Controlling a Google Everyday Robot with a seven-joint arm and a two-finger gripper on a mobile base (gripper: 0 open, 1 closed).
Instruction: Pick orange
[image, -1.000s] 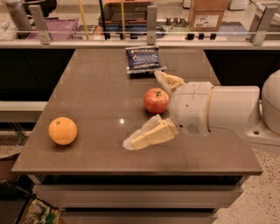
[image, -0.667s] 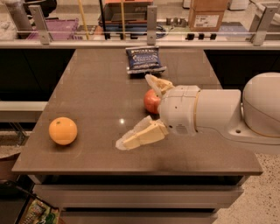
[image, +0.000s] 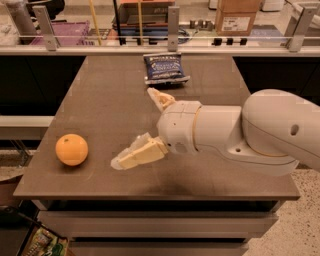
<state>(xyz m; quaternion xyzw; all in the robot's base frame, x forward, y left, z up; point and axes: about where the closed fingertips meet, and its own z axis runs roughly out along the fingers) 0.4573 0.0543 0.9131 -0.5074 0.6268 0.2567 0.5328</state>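
The orange (image: 71, 149) is round and yellow-orange and sits near the front left corner of the brown table (image: 105, 100). My gripper (image: 135, 127) is over the middle of the table, to the right of the orange and apart from it. Its two cream fingers are spread wide, one finger (image: 134, 154) pointing front-left and the other (image: 160, 98) toward the back. It holds nothing. The red apple is hidden behind my white arm (image: 240, 132).
A dark blue snack bag (image: 165, 68) lies near the table's back edge. Beyond the table runs a rail with glass panels (image: 170, 30), with boxes behind it. The table's front edge drops to shelves below.
My arm and gripper have moved left across the table toward the orange. The arm now covers the red apple that showed before. The orange has not moved.
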